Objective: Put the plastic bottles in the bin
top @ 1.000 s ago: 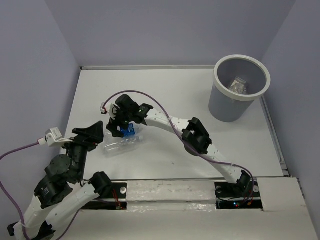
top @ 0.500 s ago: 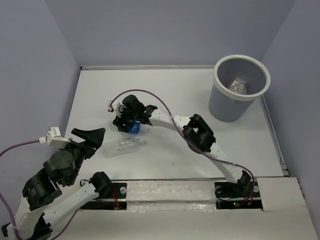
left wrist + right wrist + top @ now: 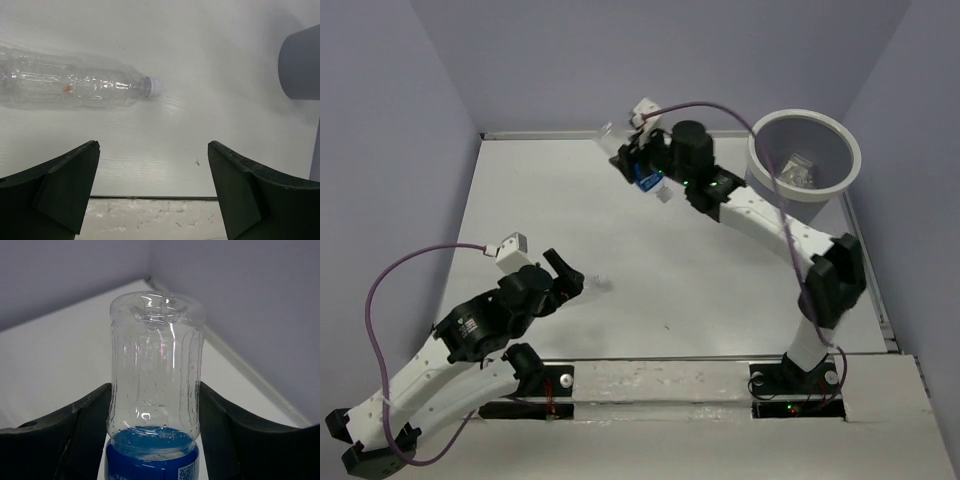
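Table (image 3: 720,290): only 1 bottle is left lying on it now. Bin (image 3: 775,215) at the far right corner; clear plastic is already seen inside. The labelled bottle (image 3: 156,385) has been lifted off the table middle within the last 1 s and is carried high near the back wall, just left of the bin rim, clamped at its blue band by the right gripper (image 3: 638,165). Release over the bin is judged next. The left gripper (image 3: 152,147), spread wide and empty, has been swung towards the unlabelled bottle (image 3: 70,85), not yet touched.
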`<state>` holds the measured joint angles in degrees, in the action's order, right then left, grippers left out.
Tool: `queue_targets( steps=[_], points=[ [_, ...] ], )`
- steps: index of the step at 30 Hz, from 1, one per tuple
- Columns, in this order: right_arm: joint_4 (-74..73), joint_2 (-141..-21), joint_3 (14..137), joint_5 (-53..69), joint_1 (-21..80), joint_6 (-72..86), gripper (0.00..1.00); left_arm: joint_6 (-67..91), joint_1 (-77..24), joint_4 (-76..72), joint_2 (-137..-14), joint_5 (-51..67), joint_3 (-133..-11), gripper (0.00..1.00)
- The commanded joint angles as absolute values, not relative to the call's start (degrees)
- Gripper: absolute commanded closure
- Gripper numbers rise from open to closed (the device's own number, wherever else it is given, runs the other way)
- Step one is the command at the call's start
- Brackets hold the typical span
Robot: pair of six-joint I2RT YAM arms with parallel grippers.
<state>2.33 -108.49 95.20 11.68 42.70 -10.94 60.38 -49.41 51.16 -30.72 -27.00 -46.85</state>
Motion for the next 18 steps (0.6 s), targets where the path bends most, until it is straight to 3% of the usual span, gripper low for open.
queue_targets(
  steps=[1,8,13,18],
  points=[
    [17.48,-91.26,88.17,4.14,34.38,-6.95,0.59,58.89,-49.48,46.77,-30.41,-27.42,-43.52,0.01],
    [24.34,-81.12,83.5,-12.38,14.99,-6.68,0.6,53.62,-49.48,38.77,-32.78,-28.3,-41.66,0.01],
    [26.45,-83.13,79.9,-11.61,0.72,4.09,0.6,44.59,-49.48,32.1,-35.33,-27.33,-43.33,0.01],
    [34.97,-86.83,75.5,-11.78,-4.3,6.42,0.59,37.8,-49.48,24.98,-37.53,-29.18,-44.74,0.01]
  ],
)
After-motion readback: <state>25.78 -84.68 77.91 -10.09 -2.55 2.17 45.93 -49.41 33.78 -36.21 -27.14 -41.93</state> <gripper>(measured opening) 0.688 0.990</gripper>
